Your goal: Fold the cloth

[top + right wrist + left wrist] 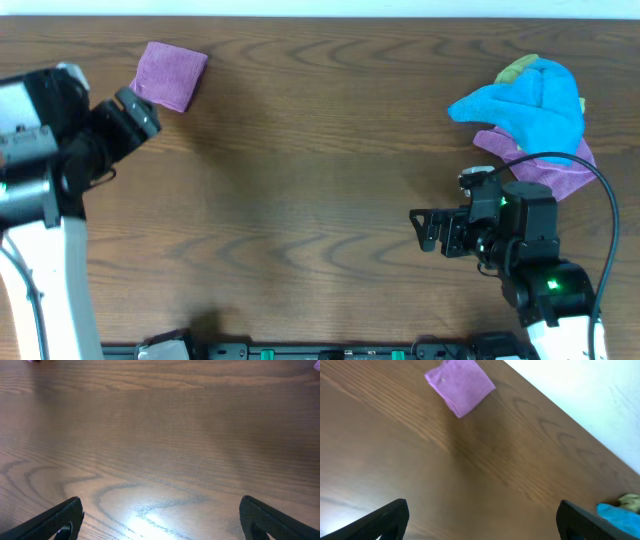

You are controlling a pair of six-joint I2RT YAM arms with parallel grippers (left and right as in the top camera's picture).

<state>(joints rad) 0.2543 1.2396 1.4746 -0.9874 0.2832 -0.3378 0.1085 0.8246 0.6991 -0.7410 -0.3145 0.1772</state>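
A folded purple cloth (171, 76) lies flat at the far left of the table; it also shows in the left wrist view (460, 385). A pile of unfolded cloths lies at the far right: a blue cloth (533, 108) on top, a purple cloth (560, 170) under it and a green cloth (517, 68) behind. My left gripper (140, 112) is open and empty, just below and left of the folded purple cloth. My right gripper (428, 230) is open and empty, over bare table below and left of the pile.
The brown wooden table (320, 180) runs to a white wall at the back (600, 395). The blue and green cloths peek into the left wrist view at the lower right (620, 512). The arm bases sit along the front edge.
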